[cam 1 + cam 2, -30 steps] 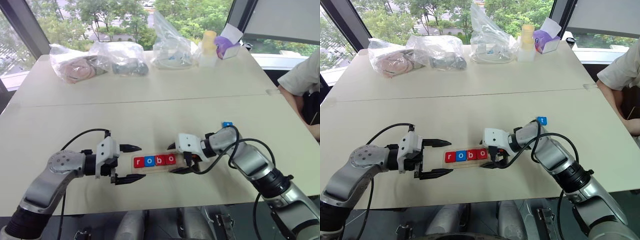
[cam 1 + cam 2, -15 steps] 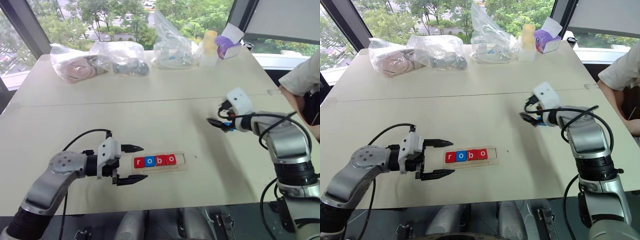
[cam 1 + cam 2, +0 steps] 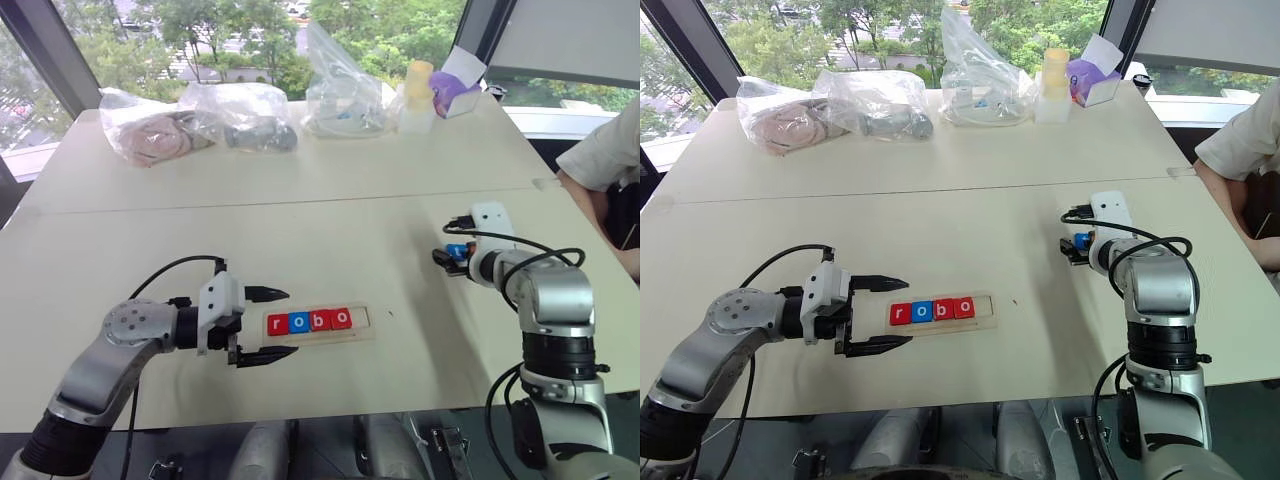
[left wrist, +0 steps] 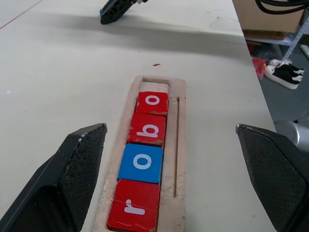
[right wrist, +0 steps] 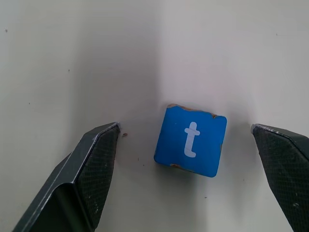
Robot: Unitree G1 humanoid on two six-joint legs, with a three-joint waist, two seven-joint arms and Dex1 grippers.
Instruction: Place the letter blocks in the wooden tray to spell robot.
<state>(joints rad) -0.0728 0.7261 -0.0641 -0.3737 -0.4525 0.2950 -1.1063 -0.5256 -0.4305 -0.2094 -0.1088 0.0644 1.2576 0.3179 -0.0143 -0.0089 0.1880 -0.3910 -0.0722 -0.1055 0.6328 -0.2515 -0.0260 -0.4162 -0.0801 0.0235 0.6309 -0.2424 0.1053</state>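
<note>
1. Right claw (image 5: pixel 186 183), two black textured fingers, stood spread wide over the small flat blue square tile (image 5: pixel 191 141) and did not touch it; the tile lay flat on the counter between the fingers, its white lowercase "t" readable and its edges chipped to bare wood.
2. From the head views that blue tile (image 3: pixel 457 250) sat on the robot's right side of the counter, well apart from the tray.
3. Left claw (image 3: pixel 263 325), the same black two-finger kind on a white wrist housing, was spread open at the left end of the tray, one finger on each side of that end, holding nothing.
4. Long narrow pale-wood tray (image 4: pixel 179 145), with rounded corners and a shallow rectangular recess, lay flat near the front edge of the counter.
5. Four square tiles filled its recess from the left end, edge to edge: a red "r" tile (image 4: pixel 134 211), a blue "o" tile (image 4: pixel 141 162), a red "b" tile (image 4: pixel 148 129) and a red "o" tile (image 4: pixel 152 102), together reading "robo". The last slot at the right end showed bare wood.
6. Paint on the red tiles was scuffed along the edges.
7. Smooth pale cream counter (image 3: pixel 330 215) carried crumpled clear plastic bags (image 3: pixel 345 85) along its far edge.
</note>
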